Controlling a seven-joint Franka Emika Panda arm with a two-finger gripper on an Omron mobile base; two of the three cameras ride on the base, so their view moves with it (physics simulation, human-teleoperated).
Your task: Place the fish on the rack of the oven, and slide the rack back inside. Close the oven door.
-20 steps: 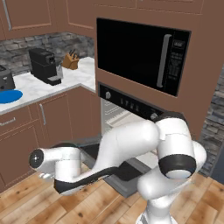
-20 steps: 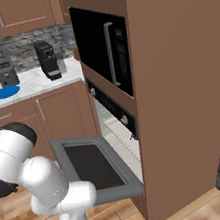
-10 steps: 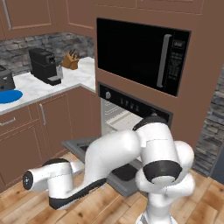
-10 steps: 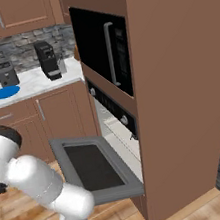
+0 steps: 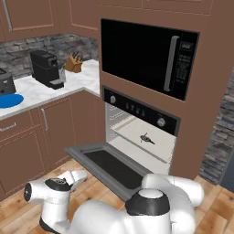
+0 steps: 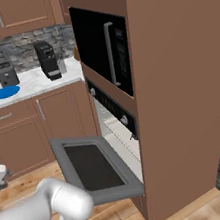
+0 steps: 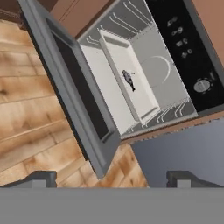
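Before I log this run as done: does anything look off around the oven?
The oven door hangs partly open, tilted out over the floor, with the gripper open and well short of it. The fish lies on the rack inside the oven. Nothing looks spilled or damaged.

Matt grey oven door with glossy dark glass, smooth pale rack, wood-plank floor.

Domestic kitchen: brown cabinets, stone backsplash, pale bench carrying coffee machine and knife block; at 3 o'clock, built-in microwave above wall oven; wood floor.
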